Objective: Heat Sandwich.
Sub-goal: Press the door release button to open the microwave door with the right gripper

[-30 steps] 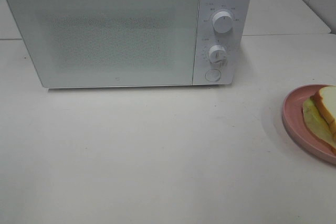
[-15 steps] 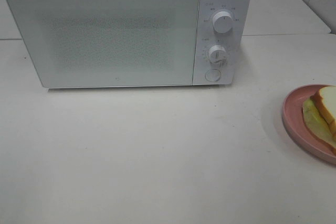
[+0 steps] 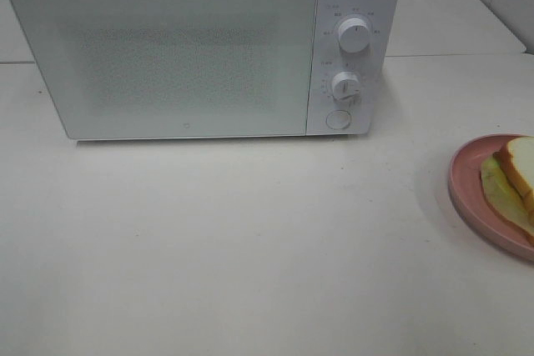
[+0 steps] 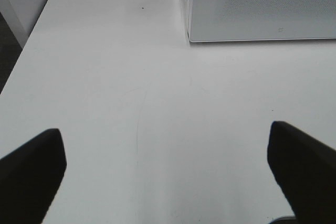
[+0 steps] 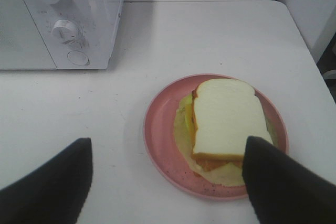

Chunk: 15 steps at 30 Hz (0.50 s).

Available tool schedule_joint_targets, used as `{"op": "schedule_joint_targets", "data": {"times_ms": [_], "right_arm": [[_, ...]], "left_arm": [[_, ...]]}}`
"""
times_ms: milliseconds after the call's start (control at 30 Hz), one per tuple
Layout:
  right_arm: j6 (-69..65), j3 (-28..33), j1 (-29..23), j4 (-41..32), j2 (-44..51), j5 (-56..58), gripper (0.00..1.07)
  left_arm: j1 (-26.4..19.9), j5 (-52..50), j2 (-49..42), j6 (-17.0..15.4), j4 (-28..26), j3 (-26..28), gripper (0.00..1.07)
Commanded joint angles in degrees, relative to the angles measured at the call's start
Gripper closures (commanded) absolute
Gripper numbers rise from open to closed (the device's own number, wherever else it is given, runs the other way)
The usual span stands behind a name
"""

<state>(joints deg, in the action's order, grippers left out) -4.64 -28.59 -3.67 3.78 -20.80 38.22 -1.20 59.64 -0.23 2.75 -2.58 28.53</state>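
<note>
- Three views to call, high camera first: the white microwave (image 3: 200, 47) stands at the back of the worktop (image 3: 250, 248) with its door shut. The sandwich (image 3: 517, 177) sits on its pink plate (image 3: 465, 177) well apart from it, at the right edge and cut off by the frame. Neither arm shows here.
- By my reading this is the opening step. Nothing is in the oven, so the door has to come open before the plate can travel.
- Left wrist view: the left gripper (image 4: 167, 166) is spread wide over bare worktop, nothing between its jaws, with the microwave's lower door corner ahead of it. That arm looks the better placed for the door. The next move calls for finding how it opens: no handle is visible, so perhaps the round button (image 3: 338, 119) under the two dials (image 3: 354, 36).
- Right wrist view: the right gripper (image 5: 168, 156) hangs with its jaws apart, pinching nothing, and the plate lies between them in the picture. Whether a finger touches the bread, I cannot tell.
- Only this view shows the whole sandwich: white slice on top, tan crust, pale yellow-green filling spilling out beneath. Only the high camera shows the whole door, and only the wrist cameras show the grippers.
</note>
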Motion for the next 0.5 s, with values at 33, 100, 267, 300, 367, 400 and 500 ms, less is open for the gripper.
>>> {"op": "schedule_joint_targets", "data": {"times_ms": [33, 100, 267, 300, 367, 400, 500], "right_arm": [[0.34, 0.52, 0.11, -0.29, -2.92, -4.64, 0.31], [0.34, 0.52, 0.11, -0.29, -5.67, -7.22, 0.31], [0.34, 0.52, 0.11, -0.29, -10.49, -11.46, 0.31], [0.34, 0.52, 0.11, -0.29, -11.34, -12.49, 0.31], [0.34, 0.52, 0.11, -0.29, -12.38, -13.52, 0.31], [0.29, 0.52, 0.11, -0.29, -13.46, -14.21, 0.31], [0.06, 0.52, 0.11, -0.29, -16.50, -16.96, 0.31]], "left_arm": [[-0.11, -0.17, -1.43, -0.34, -0.29, -0.11, 0.05], [-0.11, -0.17, -1.43, -0.34, -0.29, -0.11, 0.05], [-0.11, -0.17, -1.43, -0.34, -0.29, -0.11, 0.05], [-0.11, -0.17, -1.43, -0.34, -0.29, -0.11, 0.05], [-0.11, -0.17, -1.43, -0.34, -0.29, -0.11, 0.05], [-0.11, -0.17, -1.43, -0.34, -0.29, -0.11, 0.05], [-0.11, -0.17, -1.43, -0.34, -0.29, -0.11, 0.05]]}}
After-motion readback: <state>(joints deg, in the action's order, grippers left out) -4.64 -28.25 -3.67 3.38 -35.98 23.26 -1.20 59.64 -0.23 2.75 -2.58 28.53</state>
